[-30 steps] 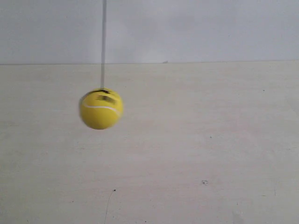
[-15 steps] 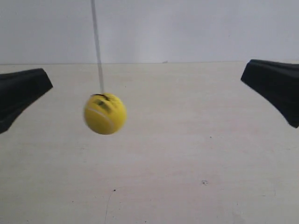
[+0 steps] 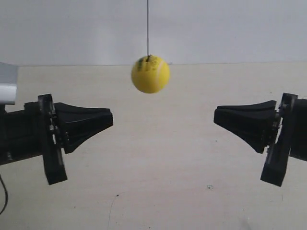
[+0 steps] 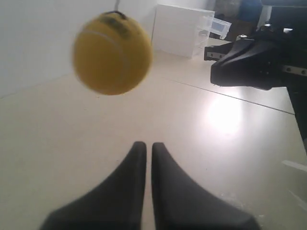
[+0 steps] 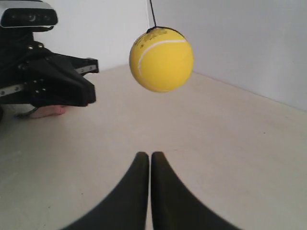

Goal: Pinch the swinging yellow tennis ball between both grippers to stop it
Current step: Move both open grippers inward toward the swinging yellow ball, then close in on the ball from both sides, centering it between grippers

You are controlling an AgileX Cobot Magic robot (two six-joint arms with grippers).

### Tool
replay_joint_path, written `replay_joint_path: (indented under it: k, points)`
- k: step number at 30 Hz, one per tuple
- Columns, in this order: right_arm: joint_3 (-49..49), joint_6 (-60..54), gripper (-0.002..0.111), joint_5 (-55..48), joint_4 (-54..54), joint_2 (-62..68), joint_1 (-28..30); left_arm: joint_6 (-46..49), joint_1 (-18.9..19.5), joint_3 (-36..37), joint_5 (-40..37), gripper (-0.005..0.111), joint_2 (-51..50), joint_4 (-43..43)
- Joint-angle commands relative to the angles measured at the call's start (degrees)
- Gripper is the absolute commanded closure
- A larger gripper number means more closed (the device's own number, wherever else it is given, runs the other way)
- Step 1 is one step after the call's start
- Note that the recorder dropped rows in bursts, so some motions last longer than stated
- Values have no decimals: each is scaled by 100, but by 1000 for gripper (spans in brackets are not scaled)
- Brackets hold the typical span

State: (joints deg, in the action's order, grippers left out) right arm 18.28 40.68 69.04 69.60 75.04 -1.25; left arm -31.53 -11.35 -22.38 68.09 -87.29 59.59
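The yellow tennis ball [image 3: 150,74] hangs free on its thin black string [image 3: 147,26], touching nothing. In the exterior view, the gripper at the left [image 3: 108,120] and the gripper at the right [image 3: 218,117] point their tips at each other. Both tips sit lower than the ball, with a wide gap on each side. In the left wrist view, the blurred ball [image 4: 112,53] floats beyond my left gripper [image 4: 145,144], which is shut and empty. The other gripper [image 4: 249,64] faces it. My right gripper [image 5: 146,155] is shut and empty too, with the ball [image 5: 161,60] ahead of it.
A pale wooden table [image 3: 163,167] lies under everything, backed by a plain grey-white wall [image 3: 230,28]. A white drawer unit [image 4: 184,28] stands past the table in the left wrist view. A thin dark cable [image 3: 3,196] shows at the exterior view's lower left edge.
The ball has swung from the exterior view's left to its middle and now sits higher. Both grippers have come inward from the sides toward each other.
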Motion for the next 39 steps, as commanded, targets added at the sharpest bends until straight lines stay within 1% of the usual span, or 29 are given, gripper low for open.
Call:
replay_joint_path:
  k: [1,3,5,6,9,12,14,18,21,24,27,31,35,39]
  points:
    - [294,-179,108,92,-70,167,-305,616,-267,-282,70,102,-409,-430]
    - [466,-179,108,49,-70,167,-416,887,-267,-301,70,102,-479,-971]
    - [604,-158,108,-53,-70,167,-476,1260,-267,-301,-88,102,-477,-1431]
    - [678,-87,108,-134,-70,167,-476,1559,-255,-301,-130,102,-477,-1646]
    - [706,-154,108,-279,-69,167,-476,1837,-255,-301,-185,102,-477,-1635]
    - [706,-205,108,-361,-167,167,-476,2148,-255,-301,-185,102,-477,-1898]
    - [706,-215,108,-384,-167,167,-476,2159,-255,-301,-196,102,-477,-1993]
    - [706,-164,108,-382,-117,167,-478,2034,-255,-301,-189,102,-500,-1663]
    - [706,-329,108,-477,-236,167,-789,1999,-255,-301,127,102,-605,-1104]
    - [706,-355,108,-723,-343,167,-1011,1999,-255,-301,187,102,-686,-796]
    - [706,-385,108,-623,-343,167,-1138,1999,-255,-301,187,102,-686,-836]
    - [706,-395,108,-679,-343,167,-1138,1999,-255,-301,187,102,-686,-872]
    - [706,-245,108,-531,-211,167,-1138,1875,-268,-301,187,102,-694,-703]
    - [706,-155,108,-504,-94,167,-1138,1764,-468,-301,187,102,-708,-445]
